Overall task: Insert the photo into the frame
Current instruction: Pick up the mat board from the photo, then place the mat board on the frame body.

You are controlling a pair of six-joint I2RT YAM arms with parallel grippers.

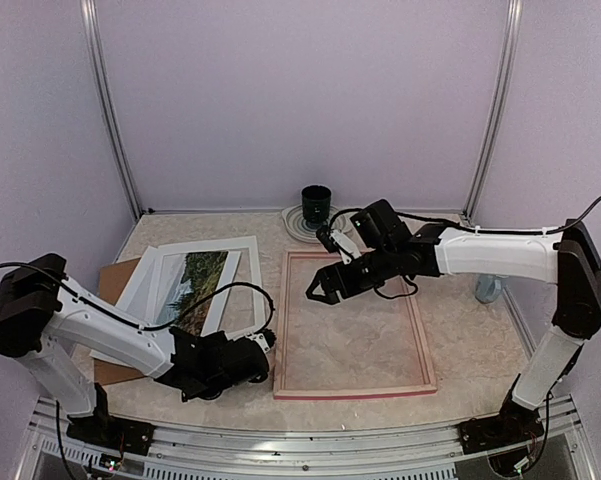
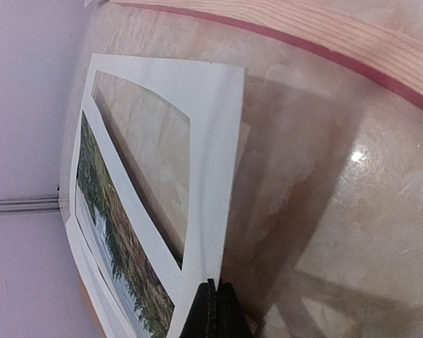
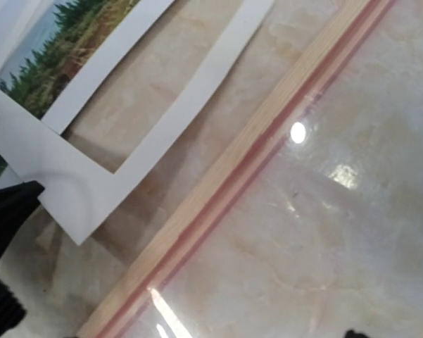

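Status: early; nothing is in the frame yet.

- Nearest me, the left gripper [image 2: 212, 299] is low over the desk [image 1: 460, 340], jaws shut tight. The tips meet the near edge of the white mat [image 2: 215, 162]. I cannot tell whether the card is actually pinched between them.
- Just right of it lies the frame [image 1: 355, 389], flat, pale wood side up, a pink line showing along its rim. The opening shows only glossy glare over the desk's marble pattern, with no print or board inside.
- Left of the frame, close beside its left rail, is the stack. The photo [image 1: 198, 272] lies under the mat, its trees and water showing through the cut-out. A brown board [image 1: 115, 285] pokes out at the far left.
- Farther back, the right gripper [image 1: 318, 290] hangs over the frame's upper left corner, jaws wide and holding nothing.
- At the back edge stands a dark cup [image 1: 316, 203], well apart from the work.

Judgement on what is left: free the mat from the photo, carry it across to the frame, and lay it in squarely. None of this is done.
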